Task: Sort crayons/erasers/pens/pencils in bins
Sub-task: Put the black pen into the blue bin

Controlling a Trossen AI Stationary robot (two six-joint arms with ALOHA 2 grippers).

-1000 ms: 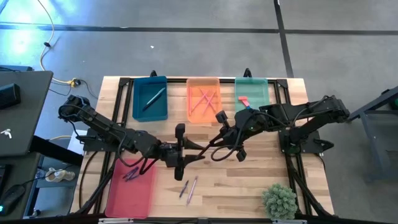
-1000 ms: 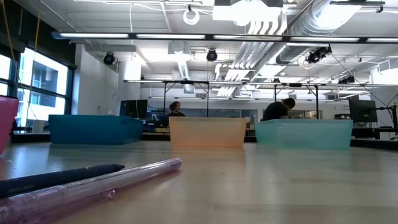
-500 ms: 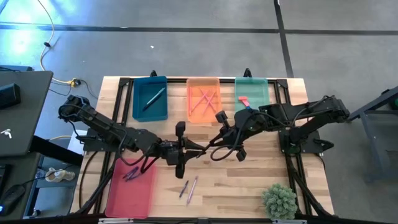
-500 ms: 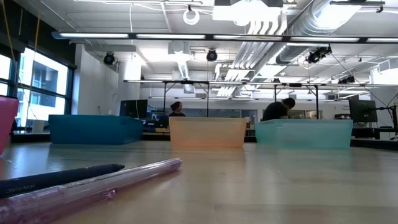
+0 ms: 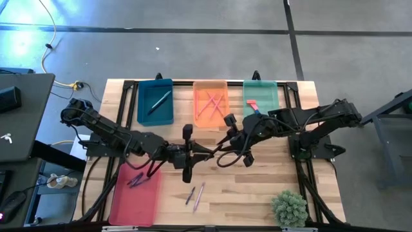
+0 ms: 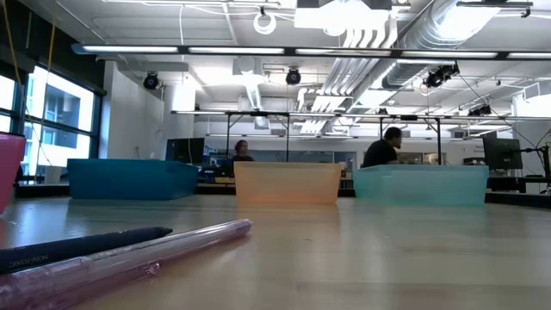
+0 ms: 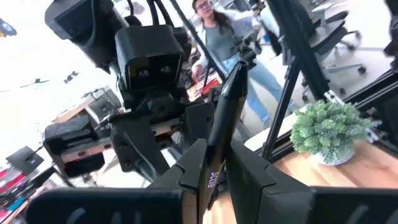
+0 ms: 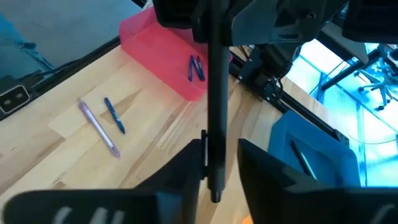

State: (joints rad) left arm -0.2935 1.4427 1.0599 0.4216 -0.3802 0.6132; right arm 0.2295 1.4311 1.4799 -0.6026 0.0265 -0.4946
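Handover in progress above counter (image 5: 257, 193) centre: left claw (image 7: 211, 171) is clamped and right claw (image 8: 214, 158) is opening on one dark pen (image 8: 216, 93) (held airborne). Fully release the right claw only after confirming the other's grip, then carry toward the teal bin (image 5: 155, 102) at eleven o'clock.

three bins (image 5: 155, 102) line the table's (image 5: 270, 187) far edge, a fourth (image 5: 134, 196) near left, plant (image 5: 289, 207) near right.
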